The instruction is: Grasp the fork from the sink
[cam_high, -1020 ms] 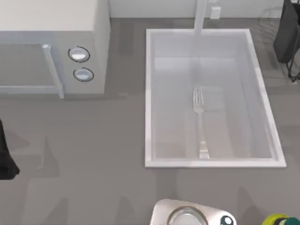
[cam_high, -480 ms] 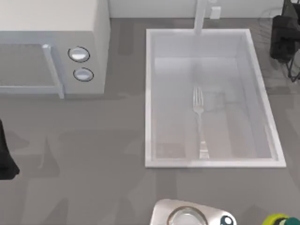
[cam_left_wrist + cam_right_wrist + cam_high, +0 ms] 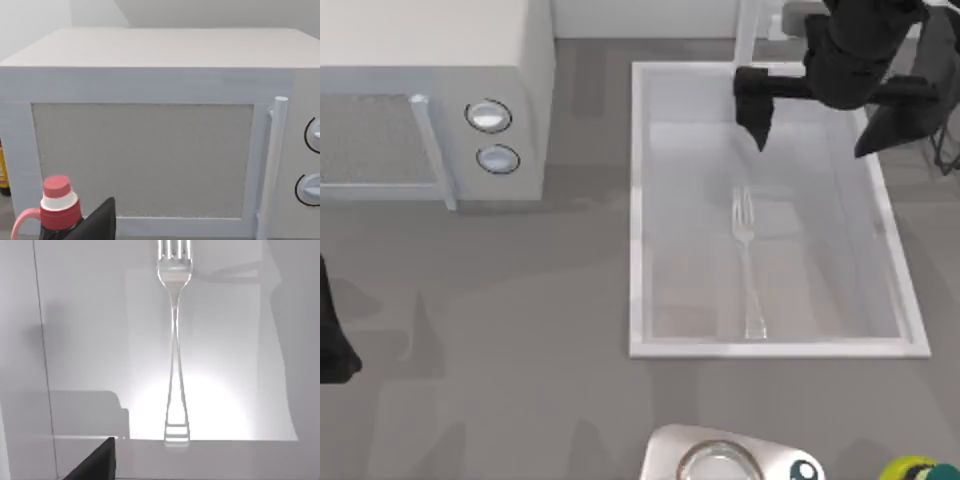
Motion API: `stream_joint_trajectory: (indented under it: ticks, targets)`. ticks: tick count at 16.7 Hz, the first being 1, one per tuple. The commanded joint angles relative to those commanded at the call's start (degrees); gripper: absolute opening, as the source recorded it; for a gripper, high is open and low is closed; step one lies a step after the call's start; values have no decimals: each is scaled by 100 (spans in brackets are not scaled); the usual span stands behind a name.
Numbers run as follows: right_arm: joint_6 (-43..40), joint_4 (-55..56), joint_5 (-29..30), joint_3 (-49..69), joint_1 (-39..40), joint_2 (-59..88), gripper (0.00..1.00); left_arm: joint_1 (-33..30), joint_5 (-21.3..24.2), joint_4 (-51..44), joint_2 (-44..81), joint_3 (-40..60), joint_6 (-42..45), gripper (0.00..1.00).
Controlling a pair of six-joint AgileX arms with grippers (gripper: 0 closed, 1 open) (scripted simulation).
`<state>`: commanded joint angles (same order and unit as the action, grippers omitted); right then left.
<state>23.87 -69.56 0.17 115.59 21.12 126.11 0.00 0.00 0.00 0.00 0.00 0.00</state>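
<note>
The fork (image 3: 745, 265) is slim and silver. It lies flat on the bottom of the white sink (image 3: 638, 200), tines toward the faucet post (image 3: 748, 35) and handle toward the near rim. My right gripper (image 3: 812, 148) hangs open over the faucet end of the basin, above and beyond the tines, its two dark fingers spread wide and holding nothing. In the right wrist view the fork (image 3: 175, 355) runs lengthwise across the pale sink floor, with one dark finger (image 3: 95, 460) at the picture's edge. My left arm (image 3: 332, 340) stays parked at the table's left edge.
A white microwave (image 3: 430, 100) with two round knobs stands at the back left; the left wrist view faces its door (image 3: 150, 150). A red-capped bottle (image 3: 57, 200) sits close to a left finger (image 3: 97, 222). A shiny metal item (image 3: 720, 460) and a yellow-green object (image 3: 920, 470) lie at the front edge.
My right arm has swung in from the back right corner to above the sink's faucet end, fingers spread. The fork and the left arm have not moved.
</note>
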Motion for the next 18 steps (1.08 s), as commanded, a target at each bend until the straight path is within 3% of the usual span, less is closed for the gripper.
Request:
stream_joint_trajectory:
  ticks: [7, 14, 18]
  targets:
    - [145, -807, 22, 1692, 285, 1859, 100, 0, 0, 0, 0, 0, 0, 100]
    - [144, -726, 21, 1639, 259, 1937, 100, 0, 0, 0, 0, 0, 0, 100]
    - [148, 158, 26, 1087, 271, 2245, 100, 0, 0, 0, 0, 0, 0, 100]
